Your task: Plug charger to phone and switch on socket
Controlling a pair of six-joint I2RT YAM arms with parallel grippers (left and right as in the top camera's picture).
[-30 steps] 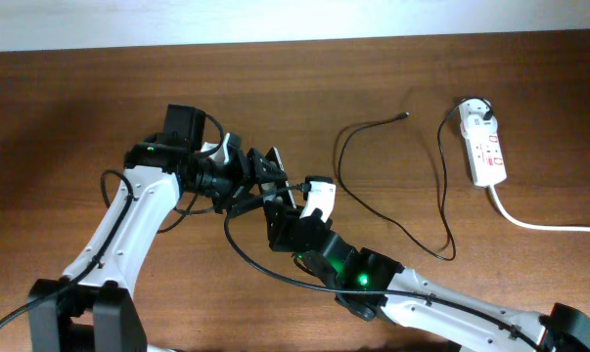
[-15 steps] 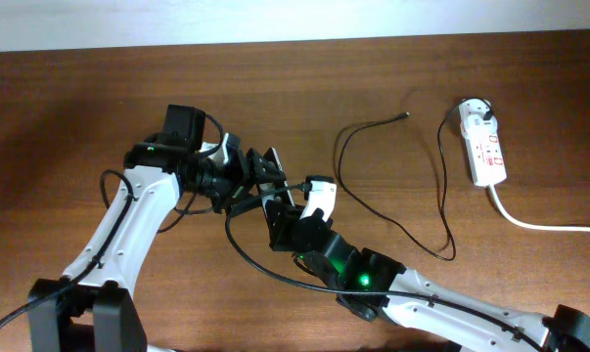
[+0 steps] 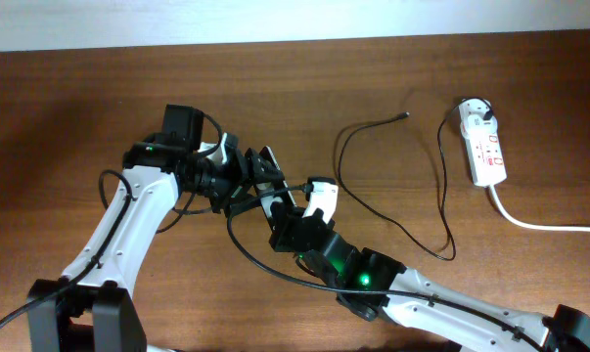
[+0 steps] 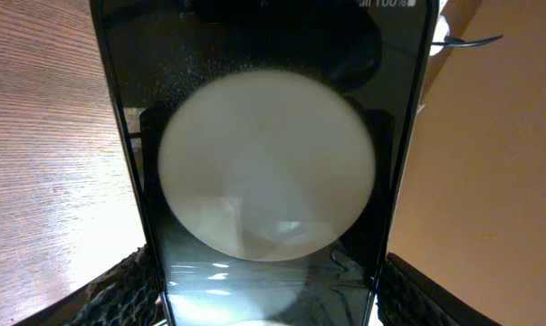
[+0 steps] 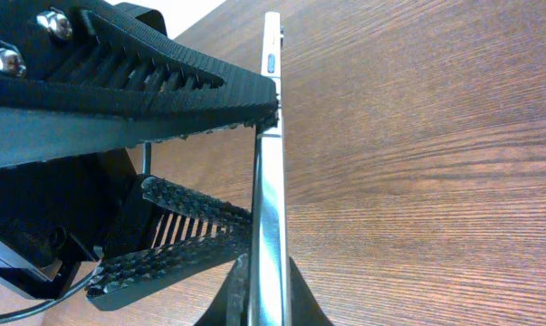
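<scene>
Left wrist view: left jaws clamp the phone (image 4: 268,181) by its edges, centre-left overhead. Right jaws are nearly shut, tips at its face. The charger (image 3: 378,122) lies loose on the desk (image 3: 79,98), centre-right; plugging seems unstarted, so the right jaws must next fetch its connector tip

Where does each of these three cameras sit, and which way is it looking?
Overhead: fixed above the table, looking down; both arms show, meeting at the phone, cable and power strip nearby.
Left wrist: on the left arm, facing the phone's screen close up; its end effector grips it.
Right wrist: on the right arm, seeing the phone edge-on; ribbed fingers show at left.
Shared: all three show the phone.
</scene>
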